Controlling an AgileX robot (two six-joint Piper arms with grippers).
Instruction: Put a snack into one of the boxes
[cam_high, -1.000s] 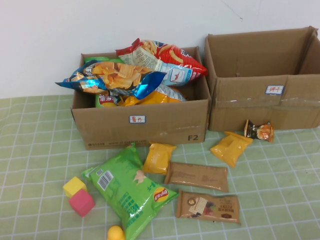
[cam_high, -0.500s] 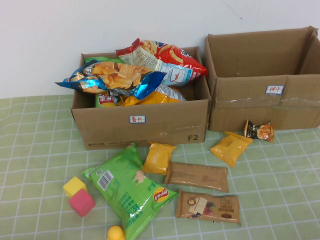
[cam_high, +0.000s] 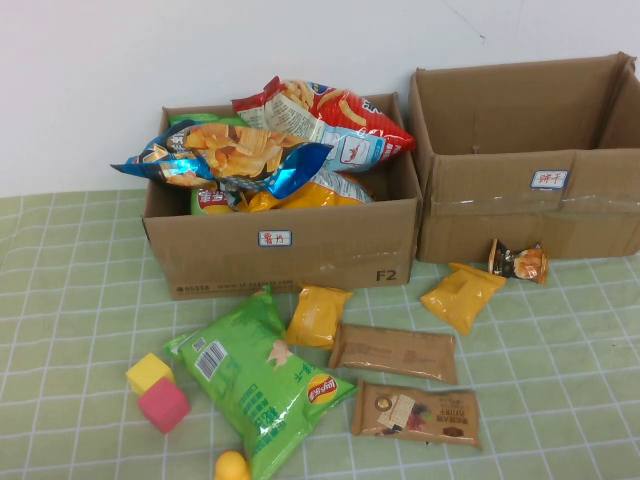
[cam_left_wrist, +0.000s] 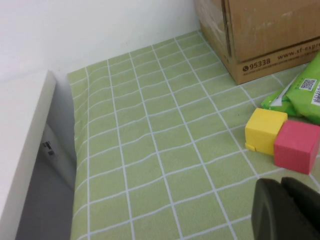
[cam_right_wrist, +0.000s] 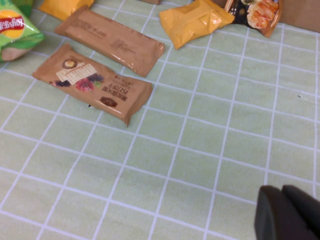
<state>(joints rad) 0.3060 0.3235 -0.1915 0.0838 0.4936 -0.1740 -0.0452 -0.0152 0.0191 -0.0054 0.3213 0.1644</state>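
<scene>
Choosing a snack: brown biscuit packet (cam_right_wrist: 94, 83) lies flat on green checked surface (cam_right_wrist: 210, 150), at 10 o'clock from right gripper (cam_right_wrist: 282, 212), fingers together. Advise opening wide, gripping across the short width. Left gripper (cam_left_wrist: 282, 207), fingers together, idles beside yellow cube (cam_left_wrist: 265, 130).

Staged test bench, lab-type setting rather than a home. Evidence: table (cam_high: 60, 300) covered with green checked cloth, set against a bare white wall (cam_high: 120, 60); two open cardboard boxes (cam_high: 285, 250) (cam_high: 530, 205), each carrying a small printed label (cam_high: 274, 238); toy blocks (cam_high: 163, 404) lying among packaged snacks (cam_high: 262, 385).
</scene>
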